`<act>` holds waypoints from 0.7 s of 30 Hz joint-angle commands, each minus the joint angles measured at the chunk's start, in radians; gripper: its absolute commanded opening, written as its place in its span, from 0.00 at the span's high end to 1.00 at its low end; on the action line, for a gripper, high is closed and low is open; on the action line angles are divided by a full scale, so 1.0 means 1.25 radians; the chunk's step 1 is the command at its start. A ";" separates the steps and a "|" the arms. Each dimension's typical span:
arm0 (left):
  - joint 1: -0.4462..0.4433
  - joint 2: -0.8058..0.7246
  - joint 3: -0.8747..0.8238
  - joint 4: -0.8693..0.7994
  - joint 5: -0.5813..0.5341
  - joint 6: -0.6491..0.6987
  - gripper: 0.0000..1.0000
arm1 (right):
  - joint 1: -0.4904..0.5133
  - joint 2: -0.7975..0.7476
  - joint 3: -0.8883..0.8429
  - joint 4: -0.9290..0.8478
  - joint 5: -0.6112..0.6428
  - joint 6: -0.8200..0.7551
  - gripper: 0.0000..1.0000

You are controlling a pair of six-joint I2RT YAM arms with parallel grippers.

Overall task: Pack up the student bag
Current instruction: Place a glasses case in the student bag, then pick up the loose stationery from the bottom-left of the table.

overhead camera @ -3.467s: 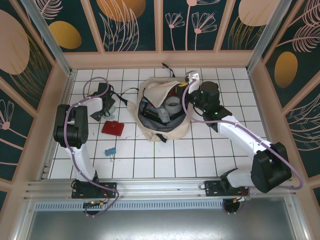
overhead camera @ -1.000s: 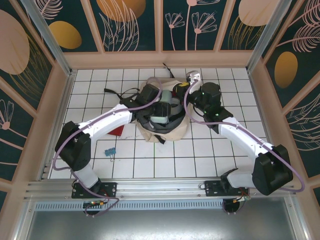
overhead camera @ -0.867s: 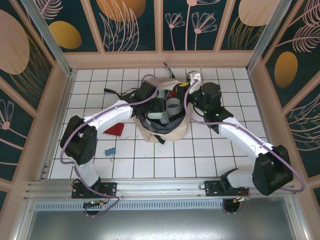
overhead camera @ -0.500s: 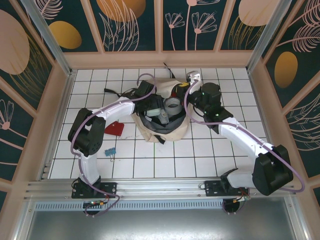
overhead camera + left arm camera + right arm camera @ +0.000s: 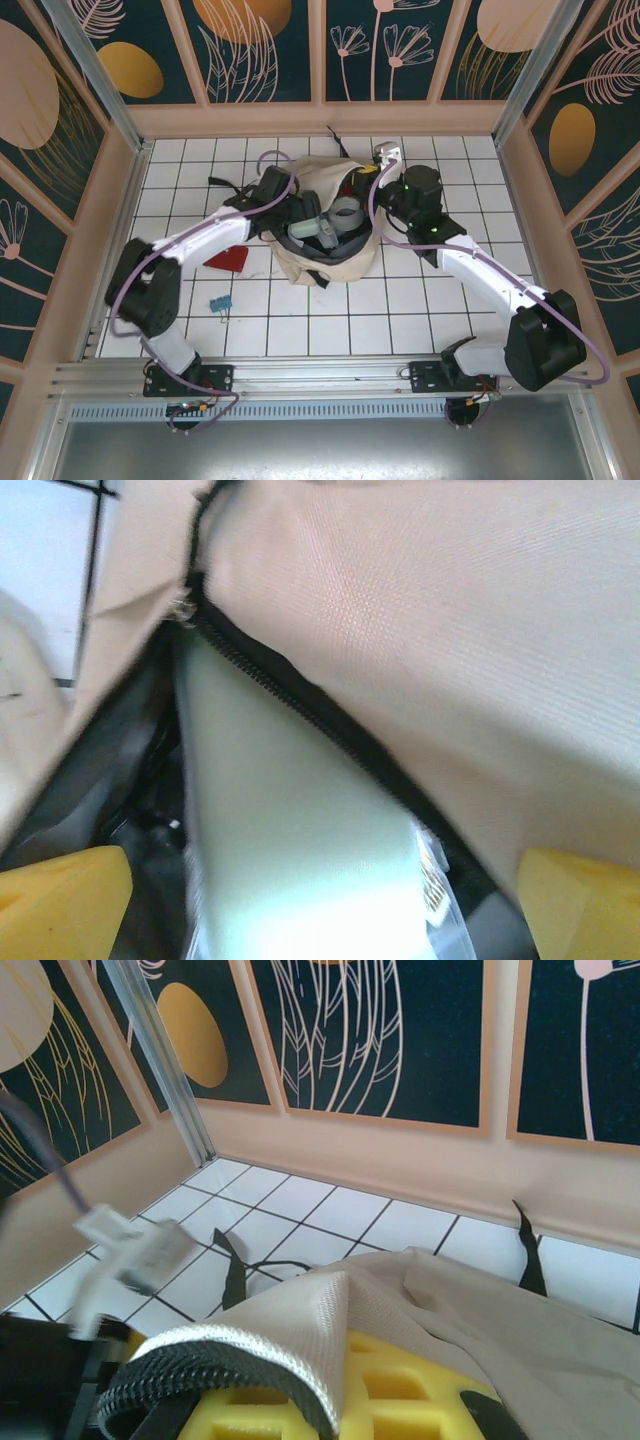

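Note:
The student bag point(image 5: 335, 262), cream-beige with dark grey lining, lies open mid-table. My left gripper point(image 5: 298, 212) is at its left rim, yellow fingertips point(image 5: 62, 900) spread wide, open. Between them a pale green flat item point(image 5: 300, 860) rests inside the bag under the black zipper point(image 5: 300, 705), touching neither finger; from above the pale green item point(image 5: 304, 229) lies in the opening. My right gripper point(image 5: 373, 175) is at the bag's far right rim, shut on the rim fabric point(image 5: 300, 1330), which drapes over its yellow pad point(image 5: 400, 1400).
A grey tape roll point(image 5: 347, 214) sits inside the bag. A red rectangular item point(image 5: 228, 260) and a blue clip point(image 5: 220, 302) lie on the white tiles left of the bag. Black straps point(image 5: 225, 183) trail behind it. Wooden walls point(image 5: 320, 118) enclose the table.
The left arm carried the pale green item from the left tiles into the bag, then drew back leftward to the rim, leaving the item inside. The right gripper kept holding the rim.

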 commanded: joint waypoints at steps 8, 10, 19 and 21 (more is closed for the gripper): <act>0.002 -0.261 -0.179 -0.192 -0.157 -0.034 0.03 | 0.017 -0.013 0.009 0.105 -0.031 0.019 1.00; 0.002 -0.288 -0.224 -0.237 -0.189 -0.040 0.05 | 0.018 -0.014 0.010 0.106 -0.031 0.020 1.00; 0.002 -0.410 -0.391 -0.402 -0.218 -0.182 0.25 | 0.023 -0.013 0.012 0.107 -0.034 0.021 0.99; 0.002 -0.449 -0.422 -0.423 -0.212 -0.239 0.25 | 0.023 -0.011 0.012 0.109 -0.035 0.022 0.98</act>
